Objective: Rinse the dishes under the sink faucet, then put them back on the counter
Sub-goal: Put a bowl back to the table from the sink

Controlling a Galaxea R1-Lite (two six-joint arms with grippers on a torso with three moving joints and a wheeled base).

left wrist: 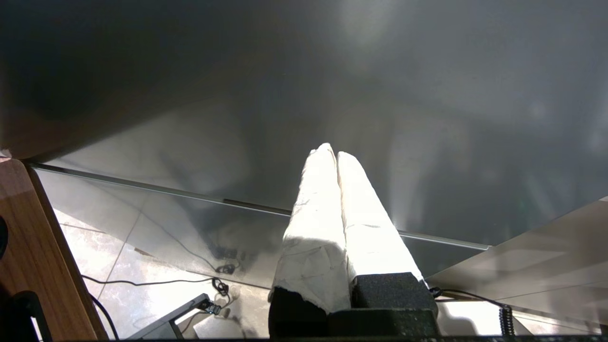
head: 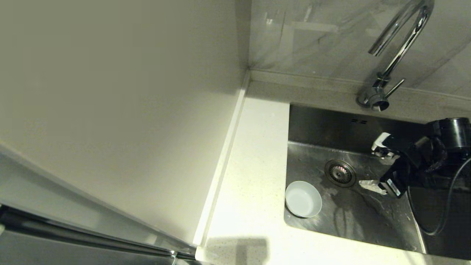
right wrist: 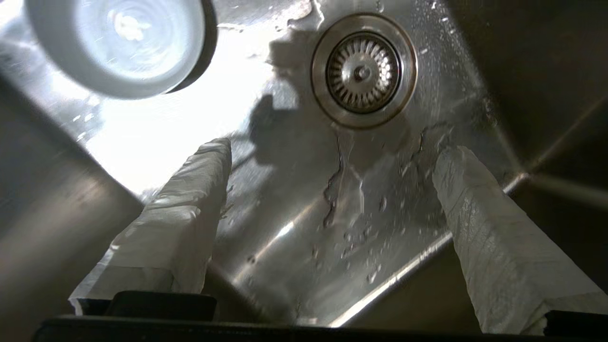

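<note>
Steel sink (head: 368,221), wet, with the bowl (head: 303,199) in its near-left corner and the right gripper (head: 375,166) empty beside the drain (head: 340,173).

Head view: the bowl sits upright against the sink wall by the counter (head: 254,165), not beneath the faucet (head: 397,55); plate and cup are not visible. Left wrist view: the left gripper (left wrist: 335,154) hangs parked away from the sink, fingers pressed together. Right wrist view: the right gripper's fingers (right wrist: 190,204) stand wide apart over the wet floor, the bowl (right wrist: 116,40) well off to one side. Likely risks: a finger fouling the corner wall, or the slick bowl skidding when pinched.
</note>
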